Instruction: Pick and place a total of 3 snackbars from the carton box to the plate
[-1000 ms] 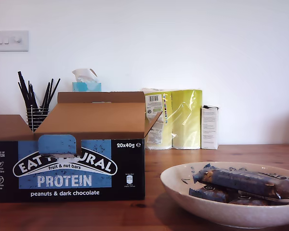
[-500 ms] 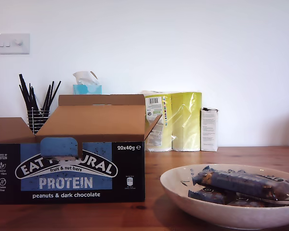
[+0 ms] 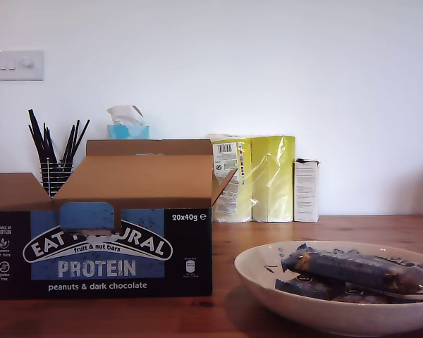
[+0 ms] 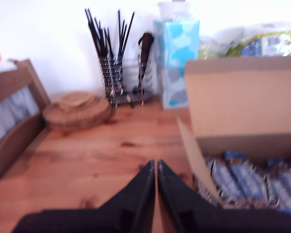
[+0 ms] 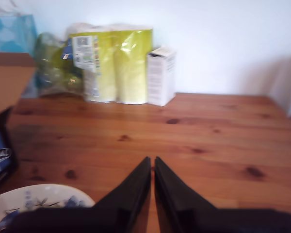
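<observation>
The carton box [image 3: 113, 253] stands at the exterior view's left with its flaps open. In the first wrist view the carton box [image 4: 242, 111] holds several navy snackbars [image 4: 247, 182] side by side. At the exterior view's right, the plate [image 3: 268, 278] carries a small pile of snackbars [image 3: 359, 271]. My first gripper [image 4: 155, 165] is shut and empty over bare wood beside the box. My second gripper [image 5: 152, 162] is also shut and empty, above the table just beyond the plate [image 5: 43, 194]. Neither arm shows in the exterior view.
Behind the box are a wire holder of black sticks [image 3: 55, 151] and a tissue box [image 3: 127, 127]. A yellow pack [image 3: 257, 176] and a small white box [image 3: 307, 190] stand against the wall. A woven mat stack [image 4: 77, 111] lies near the holder.
The whole exterior picture has slid down a few pixels. The box, plate and bars keep their places relative to each other.
</observation>
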